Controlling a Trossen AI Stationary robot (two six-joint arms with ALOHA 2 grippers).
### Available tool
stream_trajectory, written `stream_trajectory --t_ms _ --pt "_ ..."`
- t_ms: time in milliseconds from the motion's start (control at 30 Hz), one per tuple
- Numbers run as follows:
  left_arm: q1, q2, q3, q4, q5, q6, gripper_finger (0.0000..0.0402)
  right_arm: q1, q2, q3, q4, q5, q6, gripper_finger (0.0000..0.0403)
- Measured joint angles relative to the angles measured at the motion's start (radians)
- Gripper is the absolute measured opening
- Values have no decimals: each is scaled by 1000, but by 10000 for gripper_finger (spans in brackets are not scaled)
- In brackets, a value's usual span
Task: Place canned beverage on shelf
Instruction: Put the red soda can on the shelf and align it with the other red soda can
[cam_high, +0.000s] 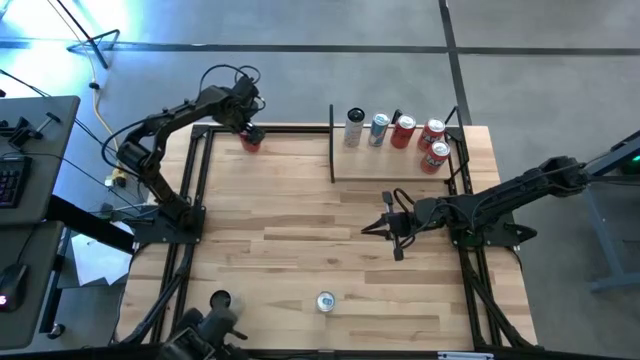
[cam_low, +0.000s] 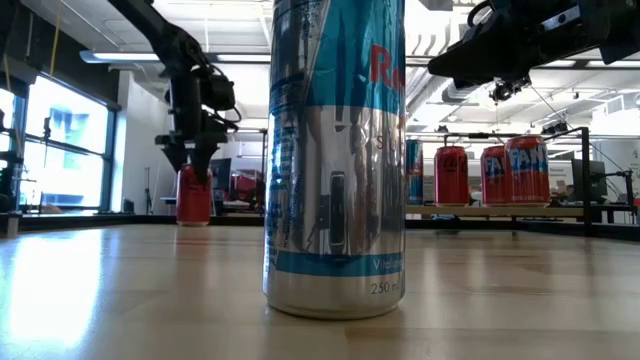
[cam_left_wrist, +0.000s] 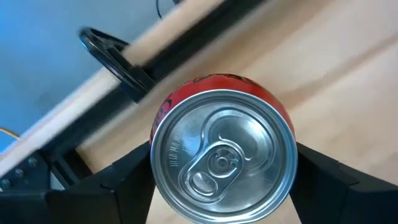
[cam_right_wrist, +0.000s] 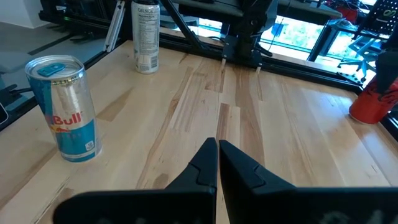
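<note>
We've overhead straight down, low cam level across worktop (cam_high: 300, 230); both wrists close, sharing red can (cam_left_wrist: 224, 162).

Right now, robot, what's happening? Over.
Left pincer astride upright red aluminium can, far-left table corner. Right pincer shut, empty, mid-table. Light-wood shelf: five cans already.
</note>
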Motion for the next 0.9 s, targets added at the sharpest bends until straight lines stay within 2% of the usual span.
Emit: stream_trajectory --t_ms 267,367,567,733,900 --pt "-115 -80 -5 -115 3 -25 279 0 0 0 -16 0 19 0" --pt "-205 -120 -6 -175 3 -64 279 1 -2 0 -35 0 35 0" --pt "-419 -180 -5 -182 5 -135 279 43 -2 0 -48 21 64 0" --pt "-598 -184 -5 -152 -9 -248 279 122 -2 0 -81 126 68 0" --pt "-756 -184 -5 4 -16 -343 279 195 -2 0 -110 248 79 0"
